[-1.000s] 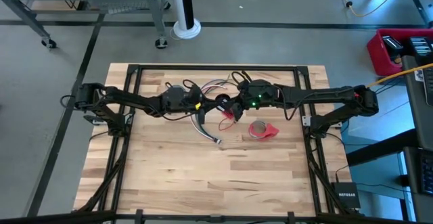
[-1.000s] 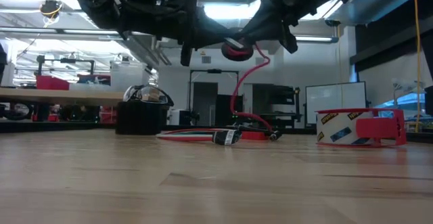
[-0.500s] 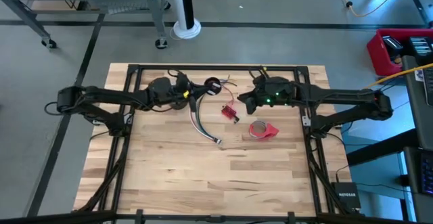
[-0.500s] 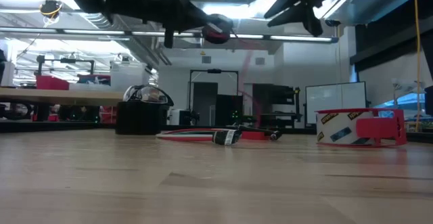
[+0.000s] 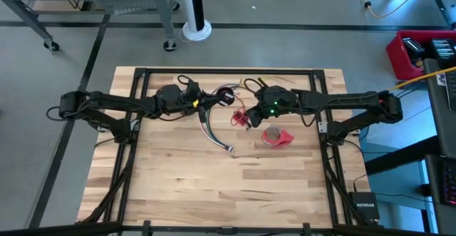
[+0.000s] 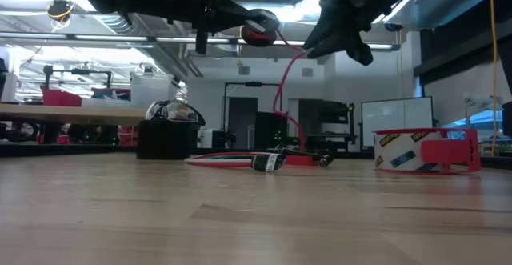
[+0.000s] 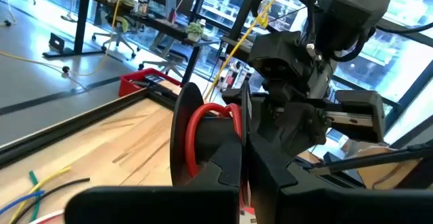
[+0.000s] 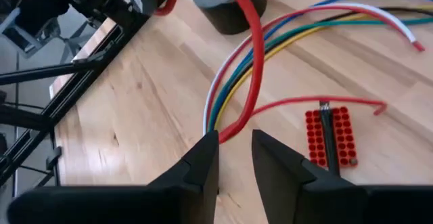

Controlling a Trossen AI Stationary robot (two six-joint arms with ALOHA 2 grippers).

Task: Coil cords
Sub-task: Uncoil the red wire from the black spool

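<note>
The left gripper [image 5: 201, 100] is clamped on a small black-and-red coil [image 6: 260, 26] held above the table [image 5: 178, 186], its fingers partly hiding the coil. A red cord [image 6: 280, 97] hangs from it to the wire bundle [image 5: 214, 132]. The right gripper [image 8: 233, 160], jaws parted and empty, hovers over that cord near a red block [image 8: 330, 136].

Above the wooden table [image 5: 178, 186], the left gripper [image 7: 233, 149] is hiding the lower part of the small black-and-red coil [image 7: 203, 139] behind its dark fingers in the left wrist view, a red arc and a black rim showing; the coil's winding is proving too small to count from overhead; both arms are running off the upper edge of the low view, their bodies cut away above the table; the right gripper [image 8: 233, 153] is covering the spot where the red wire [image 8: 256, 61] passes between its fingertips, so contact is staying unclear; the dark cylinder [image 8: 226, 7] beyond is being cropped by the frame's edge.
</note>
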